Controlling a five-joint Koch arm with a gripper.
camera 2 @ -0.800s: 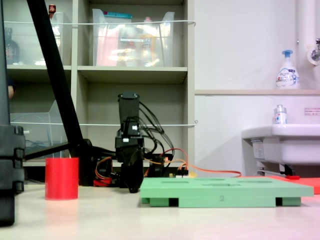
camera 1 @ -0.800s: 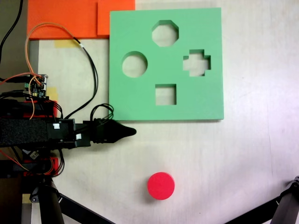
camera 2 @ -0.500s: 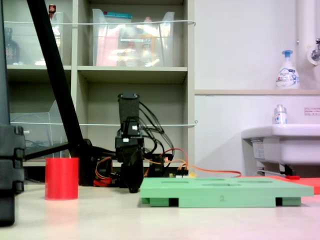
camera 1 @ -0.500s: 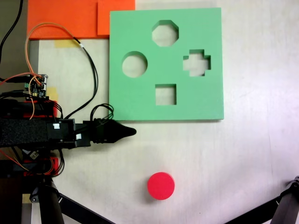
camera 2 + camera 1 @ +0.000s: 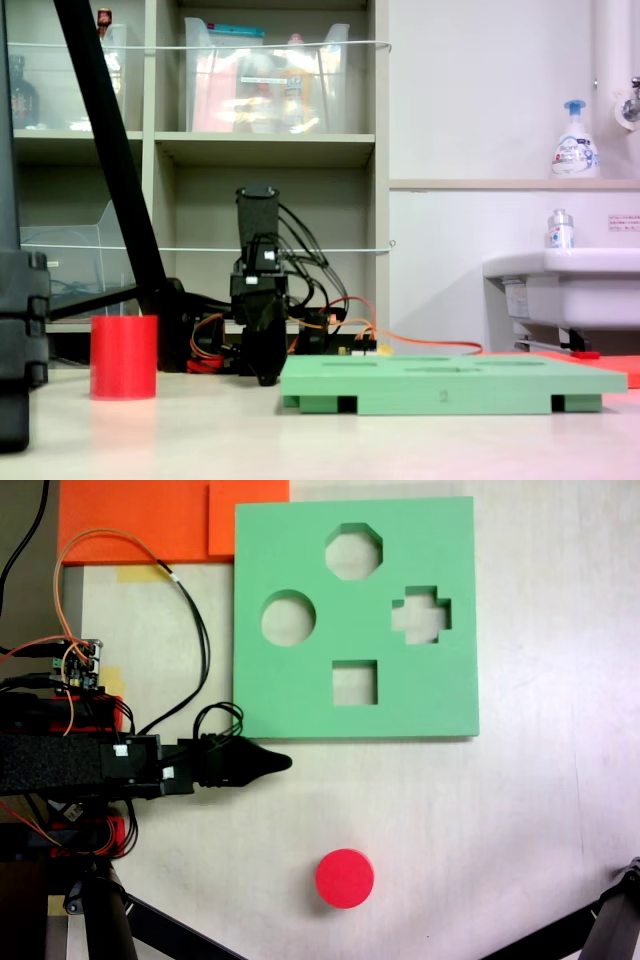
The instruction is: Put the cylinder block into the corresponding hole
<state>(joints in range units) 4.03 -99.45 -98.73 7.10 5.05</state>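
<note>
Beside green board [image 5: 355, 620], gripper [image 5: 283, 763] closed, empty.

A shelf unit [image 5: 270, 150] stands at the back in the second exterior view, pale wood, with clear plastic bins [image 5: 265, 85] on its upper shelf. To the shelf unit's right runs a plain white wall [image 5: 480, 90] with a ledge [image 5: 510, 184] carrying a soap dispenser [image 5: 575, 142]. Below the ledge a white sink [image 5: 565, 285] juts out, a small bottle [image 5: 560, 230] on its rim. The pale table [image 5: 300, 440] in front of the shelf unit is evenly lit, with soft shadows
</note>
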